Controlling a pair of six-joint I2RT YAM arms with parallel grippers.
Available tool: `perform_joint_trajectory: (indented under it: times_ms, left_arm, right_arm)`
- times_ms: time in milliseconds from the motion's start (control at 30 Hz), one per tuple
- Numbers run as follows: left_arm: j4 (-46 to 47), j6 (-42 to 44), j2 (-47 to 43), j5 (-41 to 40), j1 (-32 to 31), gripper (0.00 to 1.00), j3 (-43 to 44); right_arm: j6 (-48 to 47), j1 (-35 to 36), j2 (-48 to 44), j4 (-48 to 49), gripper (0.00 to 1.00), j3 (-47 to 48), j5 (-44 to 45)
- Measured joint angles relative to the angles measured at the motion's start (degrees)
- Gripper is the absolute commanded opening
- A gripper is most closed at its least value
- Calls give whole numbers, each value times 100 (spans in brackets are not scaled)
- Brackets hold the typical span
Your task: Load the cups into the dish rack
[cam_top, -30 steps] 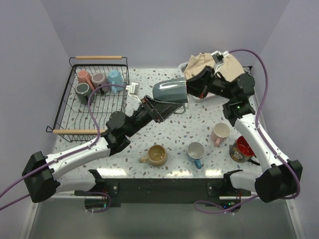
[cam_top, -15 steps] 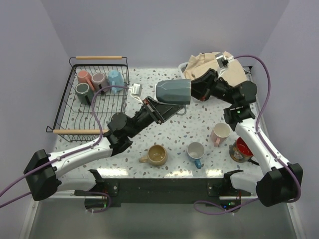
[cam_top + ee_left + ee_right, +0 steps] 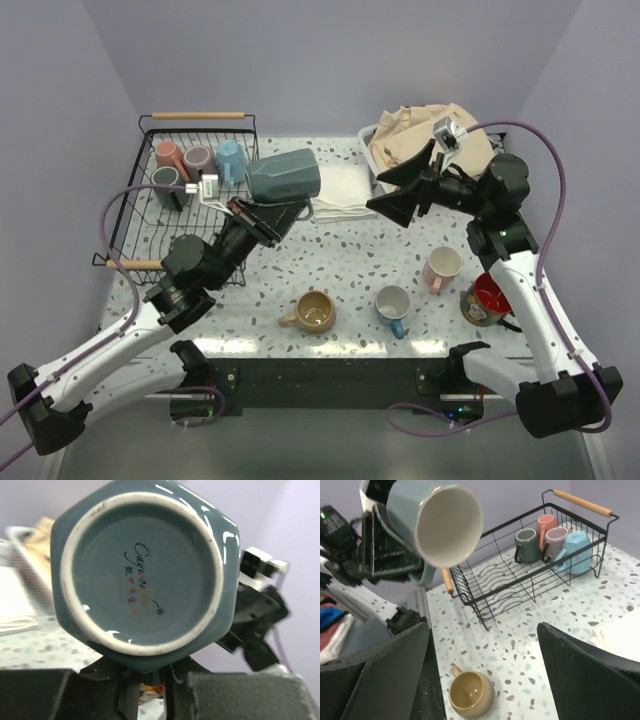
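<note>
We see the dish rack (image 3: 125,205) at the table's (image 3: 340,250) far left, four mugs (image 3: 197,160) grouped in its far end. At the rack's right rim the left gripper (image 3: 258,210) holds a raised mug (image 3: 285,178) off the table. A folded towel (image 3: 345,185) lies just right of it, with the tub (image 3: 372,135) behind that. Nearer us, left to right, sit the centre mug (image 3: 316,312), a neighbour mug (image 3: 392,302), a third mug (image 3: 441,267) farther back, and the edge mug (image 3: 486,298).

Bright, even light from above; soft, short shadows on the speckled tabletop (image 3: 350,250). In the left wrist view the grey-teal mug (image 3: 145,575) shows glare streaks at upper right; its background is blurred.
</note>
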Motion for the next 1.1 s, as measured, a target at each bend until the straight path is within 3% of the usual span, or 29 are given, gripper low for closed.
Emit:
perform_joint_trajectory:
  times_ms: [200,433,600,733,867,1100]
  left_arm:
    - [-2321,946,105,-363,960,0,968]
    - [-3906,1930,859,-518,2149,0,2197]
    - [-4203,2253,1434,7,3600,0,2391]
    - [-4391,2479,1888,247,4354,0,2326]
    - [-4476,2728,2319,341,4693,0,2293]
    - [-4369,3067,2894,282,4739,0,1982]
  right_arm:
    - [-1746,-118,-308,-1340,99,-216,-9]
    - [-3088,-570,-647,-2186,99,-1484,-129]
    - [-3445,-811,-616,-2450,99,-1528,-79]
    - [-3574,-817,-654,-2522,99,-1528,44]
    - [-3630,-817,-717,-2553,99,-1528,149]
    - [-3681,-817,-728,-2608,99,-1528,328]
